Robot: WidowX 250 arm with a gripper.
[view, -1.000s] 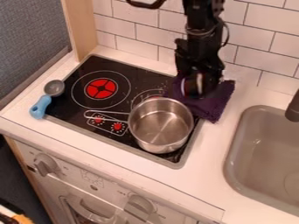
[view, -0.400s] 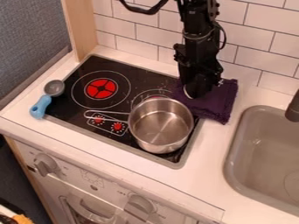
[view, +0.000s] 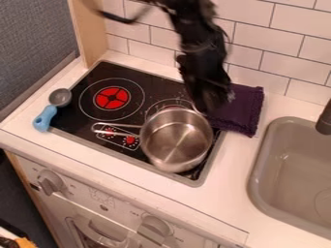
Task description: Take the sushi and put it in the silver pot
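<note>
Camera view, and here's the gripper [view: 210, 102] hanging at the pot's back rim, next to the purple cloth [view: 244, 111]; open or closed, or gripping anything, I can't tell. Where the sushi is, I can't tell either. Silver pot [view: 174, 139] sits upright near the stove's [view: 132, 150] front right corner, handle pointing left. Cloth at the stove's right edge, back wall behind it! A strip of counter [view: 234, 164] runs between stove and sink [view: 257, 169]. Blue-handled scoop [view: 45, 117] straddles the stove's left edge.

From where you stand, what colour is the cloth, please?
Dark purple; the camera view shows the cloth best.
</note>
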